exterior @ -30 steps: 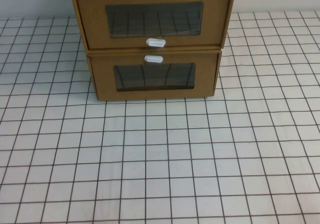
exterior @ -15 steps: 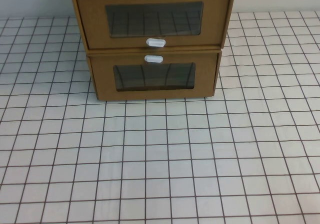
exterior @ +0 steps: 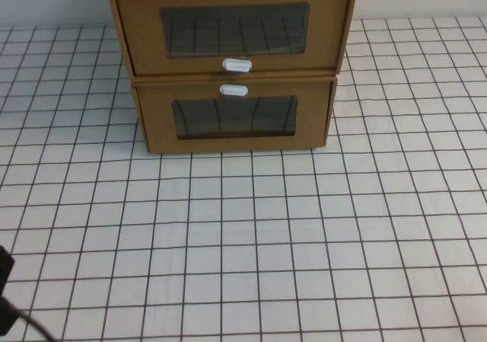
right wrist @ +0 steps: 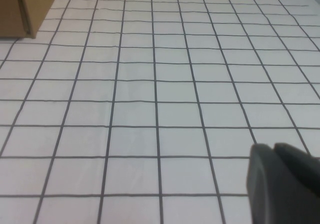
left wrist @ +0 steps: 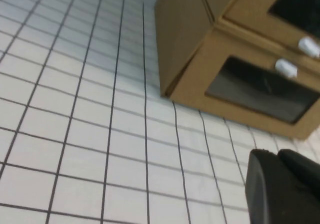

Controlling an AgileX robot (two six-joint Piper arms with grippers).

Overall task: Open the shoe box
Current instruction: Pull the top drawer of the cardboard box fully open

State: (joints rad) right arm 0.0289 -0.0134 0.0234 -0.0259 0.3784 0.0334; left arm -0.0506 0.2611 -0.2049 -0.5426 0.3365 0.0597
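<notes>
Shoe box [exterior: 232, 117] sits closed at the far middle of the table [exterior: 304, 228]; your left gripper [left wrist: 277, 156], shut and empty, has just crept in near-left to start reaching, while the right gripper [right wrist: 274, 151] hangs shut, low beside it.

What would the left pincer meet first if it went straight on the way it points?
Probably the shoe box: the left pincer, low at the near left, points toward its lower front panel, though depth is unclear. The right pincer, shut, hovers over the checked cloth.
</notes>
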